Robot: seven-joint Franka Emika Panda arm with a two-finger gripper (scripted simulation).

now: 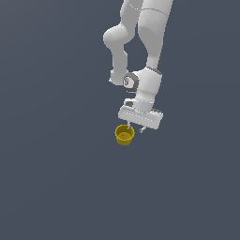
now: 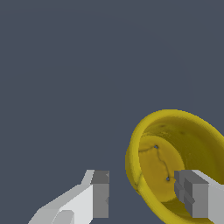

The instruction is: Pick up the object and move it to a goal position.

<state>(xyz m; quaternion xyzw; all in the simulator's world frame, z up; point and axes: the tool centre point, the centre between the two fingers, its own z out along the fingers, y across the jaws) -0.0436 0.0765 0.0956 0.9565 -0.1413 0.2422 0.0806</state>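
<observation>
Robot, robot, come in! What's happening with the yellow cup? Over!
Gripper open, one finger inside the yellow cup, the other outside its wall. Cup not clamped. Nothing in the way.

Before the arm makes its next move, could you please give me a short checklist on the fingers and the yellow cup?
1. Cup in view: ok. The yellow cup shows in both views.
2. Cup upright: ok. Its open mouth faces up in the exterior view.
3. Fingers open: ok. The gripper shows a wide gap between its fingers.
4. Fingers straddle the cup: not ok. One finger stands inside the cup's mouth, the other outside, so only one wall lies between them.
5. Cup gripped: not ok. The fingers have not closed on the wall.
6. Goal position: cannot tell. No marker is visible.
</observation>
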